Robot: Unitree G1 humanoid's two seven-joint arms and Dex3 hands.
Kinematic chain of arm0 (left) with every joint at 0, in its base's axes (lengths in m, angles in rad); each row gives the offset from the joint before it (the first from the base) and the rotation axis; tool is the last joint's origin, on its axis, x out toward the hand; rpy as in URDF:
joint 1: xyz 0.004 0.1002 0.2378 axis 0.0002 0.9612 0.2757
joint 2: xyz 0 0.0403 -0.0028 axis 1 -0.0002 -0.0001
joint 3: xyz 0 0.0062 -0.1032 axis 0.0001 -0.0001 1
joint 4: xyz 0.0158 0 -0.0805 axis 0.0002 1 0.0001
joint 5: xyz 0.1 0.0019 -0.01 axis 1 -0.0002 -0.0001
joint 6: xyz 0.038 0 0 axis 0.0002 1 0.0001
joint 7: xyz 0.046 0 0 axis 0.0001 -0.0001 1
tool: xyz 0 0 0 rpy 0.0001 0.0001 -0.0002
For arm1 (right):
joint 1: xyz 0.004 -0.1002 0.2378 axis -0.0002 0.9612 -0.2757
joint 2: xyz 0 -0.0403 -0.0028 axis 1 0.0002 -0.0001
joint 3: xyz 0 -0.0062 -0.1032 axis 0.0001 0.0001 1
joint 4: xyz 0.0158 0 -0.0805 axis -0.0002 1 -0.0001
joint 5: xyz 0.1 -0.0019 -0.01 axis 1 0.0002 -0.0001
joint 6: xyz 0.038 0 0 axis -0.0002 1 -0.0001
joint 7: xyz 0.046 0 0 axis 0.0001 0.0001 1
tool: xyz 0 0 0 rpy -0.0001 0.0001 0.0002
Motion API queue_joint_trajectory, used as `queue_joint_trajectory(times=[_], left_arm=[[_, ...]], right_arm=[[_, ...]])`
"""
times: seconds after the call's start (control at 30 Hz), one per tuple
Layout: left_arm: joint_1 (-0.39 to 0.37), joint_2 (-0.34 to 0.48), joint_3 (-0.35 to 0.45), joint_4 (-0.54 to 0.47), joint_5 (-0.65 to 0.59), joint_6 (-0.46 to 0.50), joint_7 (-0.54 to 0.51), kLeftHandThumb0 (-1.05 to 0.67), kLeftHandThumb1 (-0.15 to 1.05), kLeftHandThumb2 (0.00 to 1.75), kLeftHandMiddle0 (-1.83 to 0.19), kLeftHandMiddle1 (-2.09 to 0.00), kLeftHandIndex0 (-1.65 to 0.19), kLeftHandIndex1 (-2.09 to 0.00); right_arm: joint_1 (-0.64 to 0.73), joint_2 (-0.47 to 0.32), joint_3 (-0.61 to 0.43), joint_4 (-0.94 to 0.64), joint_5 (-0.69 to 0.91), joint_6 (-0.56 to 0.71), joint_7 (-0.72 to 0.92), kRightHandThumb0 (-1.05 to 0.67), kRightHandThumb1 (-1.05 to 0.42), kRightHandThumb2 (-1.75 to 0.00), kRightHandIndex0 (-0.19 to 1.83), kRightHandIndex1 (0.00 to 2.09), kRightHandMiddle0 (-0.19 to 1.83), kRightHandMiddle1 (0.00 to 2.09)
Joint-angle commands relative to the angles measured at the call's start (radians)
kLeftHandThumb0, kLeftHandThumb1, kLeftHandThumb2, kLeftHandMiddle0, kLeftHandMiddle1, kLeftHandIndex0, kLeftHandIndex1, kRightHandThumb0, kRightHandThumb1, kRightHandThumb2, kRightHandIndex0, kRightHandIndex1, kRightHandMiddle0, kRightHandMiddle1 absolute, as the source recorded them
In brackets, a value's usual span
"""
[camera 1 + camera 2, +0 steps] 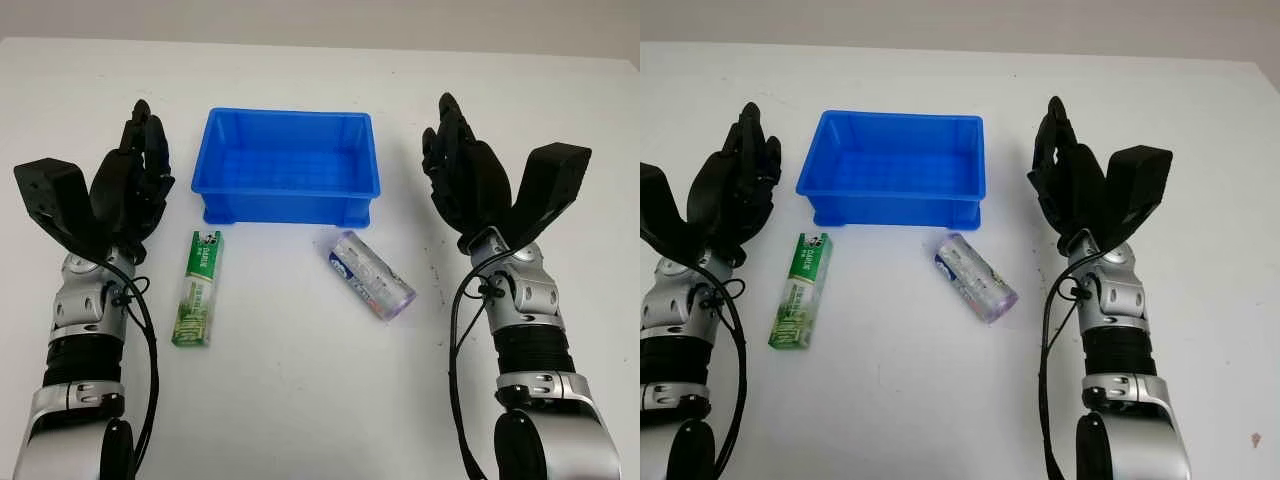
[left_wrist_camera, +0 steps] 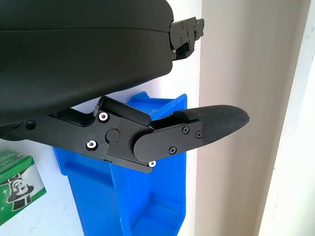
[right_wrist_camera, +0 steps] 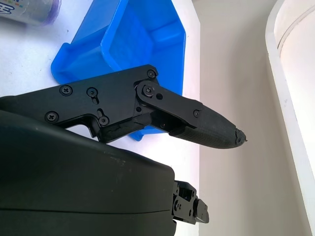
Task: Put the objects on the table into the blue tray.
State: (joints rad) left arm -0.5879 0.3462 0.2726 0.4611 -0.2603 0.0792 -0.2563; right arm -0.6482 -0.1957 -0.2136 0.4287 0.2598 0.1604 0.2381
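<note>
A blue tray (image 1: 290, 125) stands empty at the middle back of the white table. A green and white box (image 1: 197, 288) lies lengthwise in front of its left corner. A clear, purple-tinted cylinder (image 1: 370, 274) lies on its side in front of the tray's right corner. My left hand (image 1: 140, 170) is raised to the left of the tray, open and holding nothing. My right hand (image 1: 455, 165) is raised to the right of the tray, open as well. The left wrist view has the tray (image 2: 147, 196) and a corner of the box (image 2: 17, 184).
The white table (image 1: 320, 400) runs out to a pale wall at the back. The right wrist view catches the tray (image 3: 142, 34) and an end of the cylinder (image 3: 29, 10).
</note>
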Motion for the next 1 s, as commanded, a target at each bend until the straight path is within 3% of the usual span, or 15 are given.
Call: queue_joint_trajectory(times=[0.0,0.4,0.6,0.67,0.8,0.97], left_arm=[[0.018,-0.008,0.001,-0.020,-0.004,-0.002,-0.001,-0.80,1.05,0.64,0.19,0.00,0.19,0.00],[-0.019,-0.018,-0.005,0.041,0.004,-0.017,0.003,-0.80,1.05,0.64,0.19,0.00,0.19,0.00],[-0.006,-0.019,-0.001,0.027,-0.001,-0.025,0.003,-0.80,1.05,0.64,0.19,0.00,0.19,0.00],[-0.001,-0.018,-0.001,0.019,-0.002,-0.022,0.002,-0.79,1.05,0.64,0.19,0.00,0.19,0.00],[0.000,-0.013,-0.003,0.018,0.003,-0.022,0.002,-0.80,1.05,0.63,0.19,0.00,0.19,0.00],[-0.007,-0.009,-0.006,0.024,0.006,-0.023,-0.006,-0.78,1.05,0.64,0.19,0.00,0.19,0.00]], right_arm=[[0.017,-0.003,-0.005,-0.025,0.006,-0.002,0.000,-0.77,-1.05,-0.78,-0.19,0.00,-0.19,0.00],[-0.022,-0.042,-0.022,-0.017,0.014,0.053,-0.001,-0.73,-1.05,-0.73,-0.19,0.00,-0.19,0.00],[-0.028,-0.156,-0.002,-0.133,0.002,0.113,0.088,-0.60,-1.05,-0.47,-0.19,0.00,-0.19,0.00],[-0.030,-0.196,0.019,-0.188,-0.029,0.141,0.091,-0.59,-1.05,-0.32,-0.09,0.06,-0.10,0.05],[-0.022,-0.307,0.083,-0.274,-0.138,0.069,0.159,-0.51,-0.97,-0.07,0.10,0.14,0.08,0.15],[-0.020,-0.410,0.132,-0.315,-0.251,-0.108,0.240,-0.37,-0.86,-0.03,0.16,0.17,0.12,0.20]])
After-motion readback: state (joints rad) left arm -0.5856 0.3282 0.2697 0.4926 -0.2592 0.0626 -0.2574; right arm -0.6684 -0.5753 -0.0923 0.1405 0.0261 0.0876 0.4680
